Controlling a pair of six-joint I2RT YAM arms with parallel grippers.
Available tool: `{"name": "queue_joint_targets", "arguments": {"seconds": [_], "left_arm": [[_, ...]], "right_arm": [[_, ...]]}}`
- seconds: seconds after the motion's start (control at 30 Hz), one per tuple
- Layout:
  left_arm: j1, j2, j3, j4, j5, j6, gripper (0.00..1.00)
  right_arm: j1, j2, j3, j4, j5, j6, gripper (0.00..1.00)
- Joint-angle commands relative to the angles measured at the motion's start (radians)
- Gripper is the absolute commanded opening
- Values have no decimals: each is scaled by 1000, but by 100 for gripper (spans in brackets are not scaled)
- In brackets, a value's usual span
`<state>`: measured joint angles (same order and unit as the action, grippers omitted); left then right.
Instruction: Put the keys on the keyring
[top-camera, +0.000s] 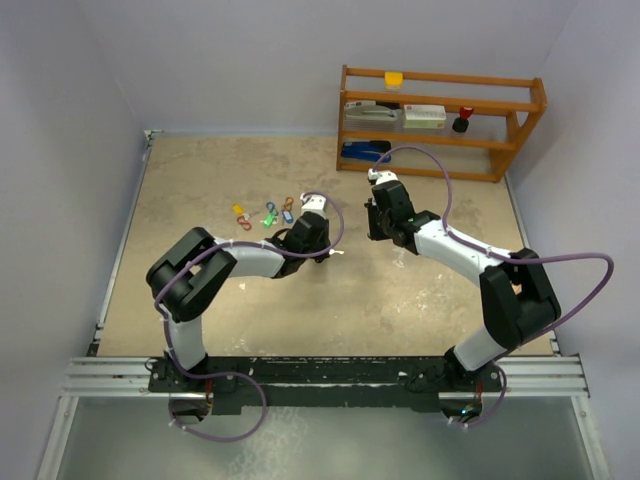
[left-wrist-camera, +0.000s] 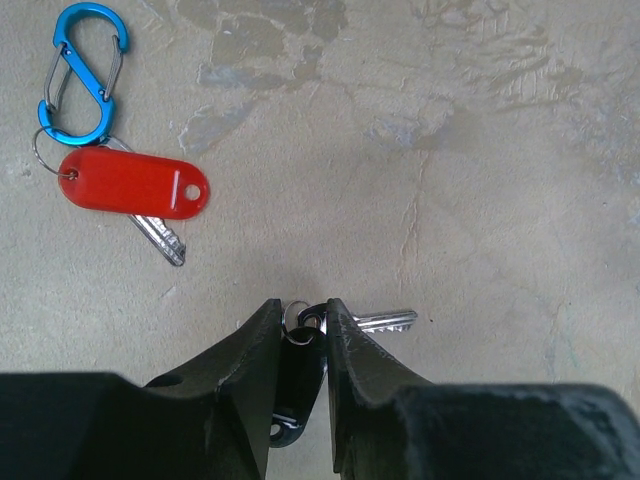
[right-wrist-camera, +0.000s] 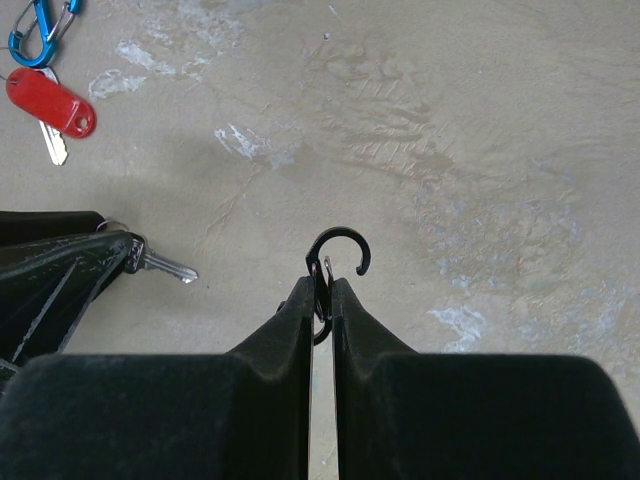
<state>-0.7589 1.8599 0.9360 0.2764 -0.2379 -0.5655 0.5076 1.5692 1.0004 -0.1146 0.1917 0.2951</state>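
The black fob is sitting near the red tag, its key sticking out. The left claw, nearly closed, is closing around the fob. The right claw is pinching the keyring tight, farther from that tag. A blue clip is lying beside it.

Soft, even light from overhead fills all three views, bright and true in colour, casting only faint, short shadows under the arms and beside the red-tagged key on the table. In the wrist views the tabletop is sharp, while the bodies of the left gripper and right gripper loom dark, near and slightly soft.
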Motion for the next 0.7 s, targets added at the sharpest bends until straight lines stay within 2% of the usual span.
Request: {"name": "queue_joint_targets", "arguments": {"seconds": [0.0, 0.67], "left_arm": [[6, 9, 8, 47, 9, -17, 22], [7, 12, 5, 61, 5, -28, 8]], "right_arm": [[-1, -27, 35, 9, 17, -7, 0], [-1, -27, 32, 8, 20, -7, 0]]}}
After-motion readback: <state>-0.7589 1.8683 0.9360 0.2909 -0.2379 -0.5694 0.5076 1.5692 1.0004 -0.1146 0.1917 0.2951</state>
